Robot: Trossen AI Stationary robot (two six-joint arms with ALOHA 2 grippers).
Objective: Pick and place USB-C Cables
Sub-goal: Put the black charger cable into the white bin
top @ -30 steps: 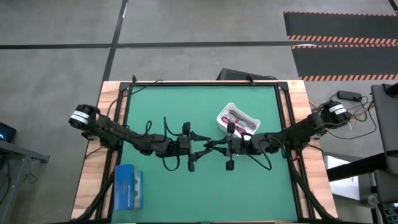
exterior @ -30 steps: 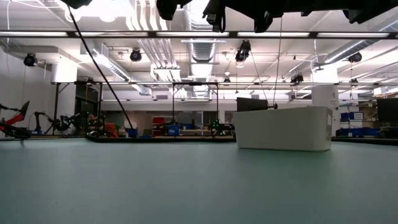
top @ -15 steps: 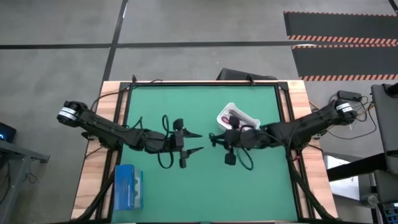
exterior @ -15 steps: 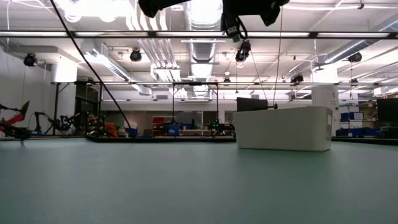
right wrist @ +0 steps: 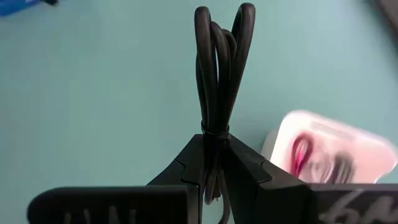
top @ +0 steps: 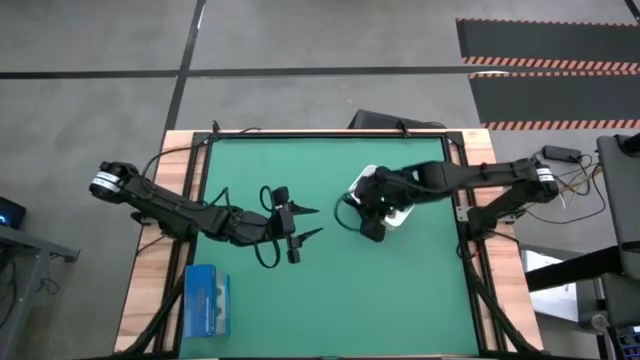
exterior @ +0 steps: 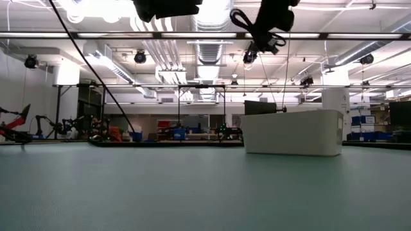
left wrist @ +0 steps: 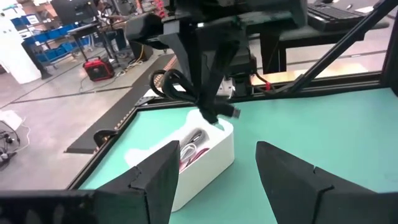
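A robotics lab or industrial workshop is indicated. Exposed ventilation ducts [exterior: 209,48] and strip lights [exterior: 96,9] are hung under an open ceiling, other robot arms [exterior: 16,125] are mounted on benches behind, and hazard-striped floor mats [top: 545,45] are laid on grey concrete beside the green table [top: 400,290].

Your right wrist view blurs the white bin [right wrist: 326,149] beyond the jaws: a pink, a whitish and a dark coil show inside, so you can still tell the cables there apart. The black cable [right wrist: 219,93] runs down between the jaws, its lower end hidden. In the low view both arms are cut off by the upper edge, and the bin's wall [exterior: 292,132] hides its contents.
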